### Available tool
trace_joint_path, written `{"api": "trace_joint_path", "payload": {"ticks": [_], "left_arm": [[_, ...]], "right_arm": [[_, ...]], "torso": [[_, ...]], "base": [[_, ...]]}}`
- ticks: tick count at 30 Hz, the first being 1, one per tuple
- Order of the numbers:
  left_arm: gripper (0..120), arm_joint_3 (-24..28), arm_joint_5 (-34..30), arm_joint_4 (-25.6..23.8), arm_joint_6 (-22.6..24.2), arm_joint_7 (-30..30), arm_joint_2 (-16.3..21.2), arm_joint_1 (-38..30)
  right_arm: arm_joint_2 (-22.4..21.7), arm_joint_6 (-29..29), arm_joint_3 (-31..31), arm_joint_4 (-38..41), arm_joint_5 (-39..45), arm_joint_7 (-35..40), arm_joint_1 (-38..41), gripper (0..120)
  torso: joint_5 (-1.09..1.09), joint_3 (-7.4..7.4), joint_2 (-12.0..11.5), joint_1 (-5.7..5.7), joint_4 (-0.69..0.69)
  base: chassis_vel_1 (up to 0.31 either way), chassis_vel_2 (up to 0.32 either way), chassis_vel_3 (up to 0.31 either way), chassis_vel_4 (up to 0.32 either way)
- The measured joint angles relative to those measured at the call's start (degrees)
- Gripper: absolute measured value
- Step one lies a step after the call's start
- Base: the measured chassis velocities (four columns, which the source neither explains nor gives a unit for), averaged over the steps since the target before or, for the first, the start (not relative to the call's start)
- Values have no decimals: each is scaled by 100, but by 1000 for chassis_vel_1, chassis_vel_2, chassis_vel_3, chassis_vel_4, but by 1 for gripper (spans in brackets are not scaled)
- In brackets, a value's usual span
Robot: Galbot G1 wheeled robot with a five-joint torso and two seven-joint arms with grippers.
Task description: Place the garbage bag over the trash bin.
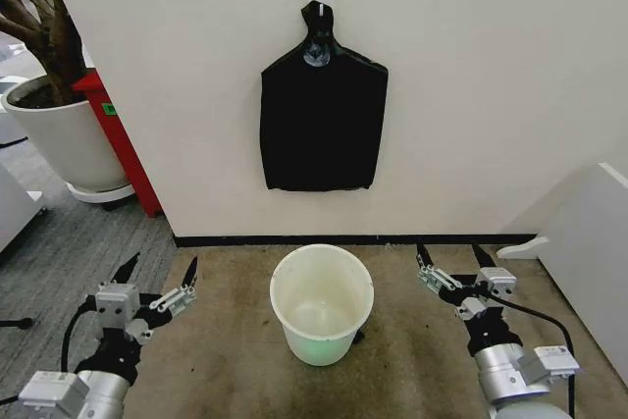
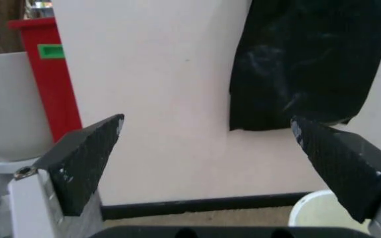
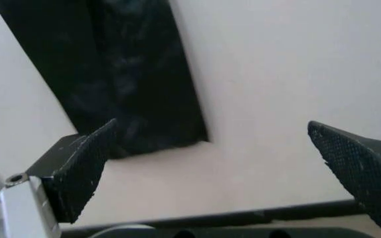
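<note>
Wall: directly behind the bin, limiting my reach.
Bag: hangs flat on the wall above the bin, not yet taken; fetching it comes first, I judge.
Bin: on the floor, unlined, open floor either side.
Left end effector: left of bin, wide, empty.
Right end effector: right of bin, wide, empty.

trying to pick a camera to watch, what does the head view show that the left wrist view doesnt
Head view alone: the whole bin on the floor between both open claws, the right claw, the hook holding the black bundle, and the tree in its white pot.

Left wrist view alone: a close look between the left claw's spread fingers at the bundle's lower corner.

Both: the bundle on the wall, the red post, the pot, the baseboard, a bit of bin rim, and the left claw. The bag, that bundle, is in both.
</note>
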Motion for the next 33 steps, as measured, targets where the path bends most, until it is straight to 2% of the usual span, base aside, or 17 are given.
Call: {"api": "trace_joint_path", "payload": {"ticks": [2,3,5,6,7,11,14,17,22,25,29,33], "left_arm": [[100,-6,-145,1,-47,-44,39,15],[100,-6,-214,1,-115,-69,40,70],[100,-25,-239,1,-193,-65,26,205],[100,-25,-239,1,-193,-65,26,205],[100,-49,-240,0,-233,-38,12,285],[100,-123,-22,1,-342,145,-92,562],[100,-118,108,1,-363,216,-183,630],[100,-113,160,1,-364,247,-219,656],[100,-114,300,1,-384,319,-370,770],[100,-115,324,1,-387,330,-424,797],[100,-115,344,1,-388,349,-551,836],[100,-106,351,1,-386,357,-600,830]], "right_arm": [[-265,-113,-28,-90,602,68,414,100],[-471,-133,-95,-330,1247,81,866,100],[-615,-124,-224,-652,2123,109,1426,100],[-615,-124,-224,-652,2123,109,1426,100],[-655,-87,-334,-826,2683,161,1832,100],[-508,88,-1067,-1250,4560,761,3460,100],[-222,219,-1543,-1509,5226,1269,4271,100],[-70,258,-1709,-1640,5449,1491,4650,100],[650,430,-2119,-2446,5776,1746,5902,100],[840,498,-2197,-2717,5780,1762,6147,100],[1305,532,-2354,-3548,5581,1741,6679,100],[1512,512,-2377,-4044,5340,1634,6957,100]], "torso": [[0,0,0,0,0],[0,0,0,0,2],[1,1,0,0,1],[1,1,0,0,1],[1,1,0,0,1],[0,1,0,0,3],[0,1,-1,0,3],[-1,1,-1,0,3],[-2,1,-1,0,1],[-3,1,0,1,2],[-2,1,-1,0,3],[-2,0,-1,1,2]], "base": [[0,0,0,0],[0,0,0,0],[0,0,0,0],[0,0,0,0],[0,0,0,0],[0,0,0,0],[0,0,0,0],[0,0,0,0],[0,0,0,0],[0,0,0,0],[0,0,0,0],[0,0,0,0]]}}
